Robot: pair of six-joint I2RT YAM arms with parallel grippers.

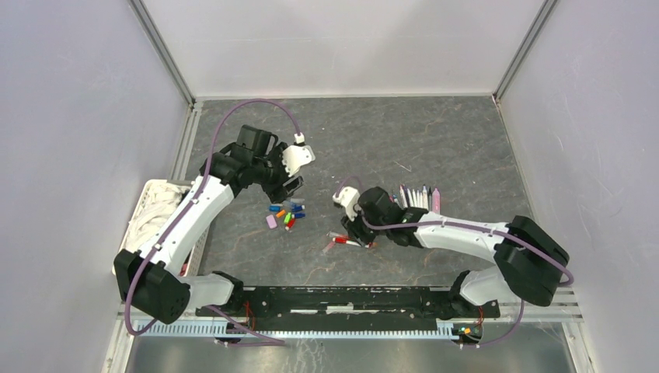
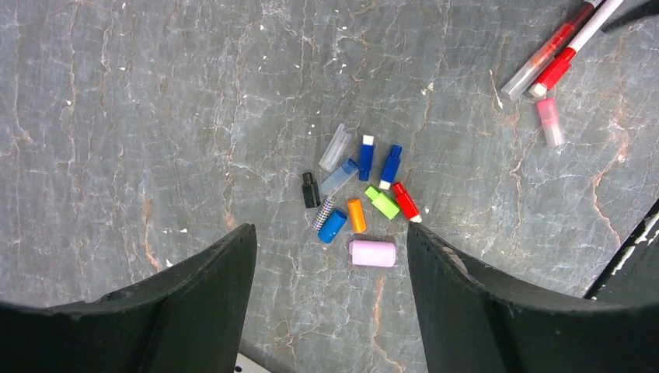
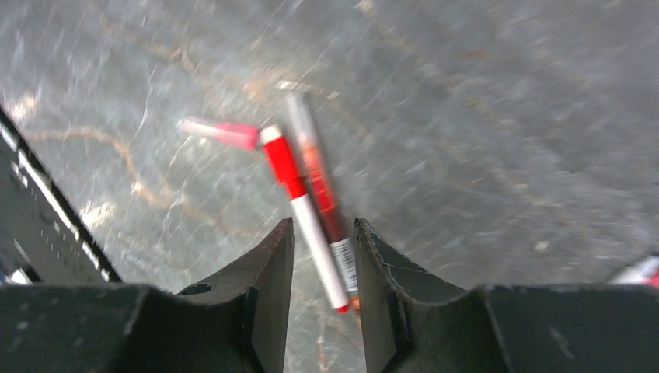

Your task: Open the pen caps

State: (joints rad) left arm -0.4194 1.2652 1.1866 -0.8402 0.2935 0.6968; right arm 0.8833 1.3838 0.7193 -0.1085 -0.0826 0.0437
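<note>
A: L fingers [image 2: 194,311]?
B: Spread wide, empty, above caps [image 2: 356,215] clustered on surface [image 2: 116,116].
A: R fingers [image 3: 264,295]?
B: Straddle ends of two red pens [image 3: 305,221]; gripping or not, can't tell.

Top view: I read even, diffuse light from above. White walls bright, grey counter [image 1: 435,140] mid-tone, no glare, only soft shadow under the arms.

Left wrist view: sharp. The pen caps [image 2: 357,198] are crisp, stone veins clear, shadows faint. The left hand [image 2: 330,241] at the bottom edge is dark, with little detail.

Right wrist view: smeared throughout. The red pens [image 3: 284,167] are streaked and the counter pattern is washed out. The right hand [image 3: 323,225] itself looks sharper.
</note>
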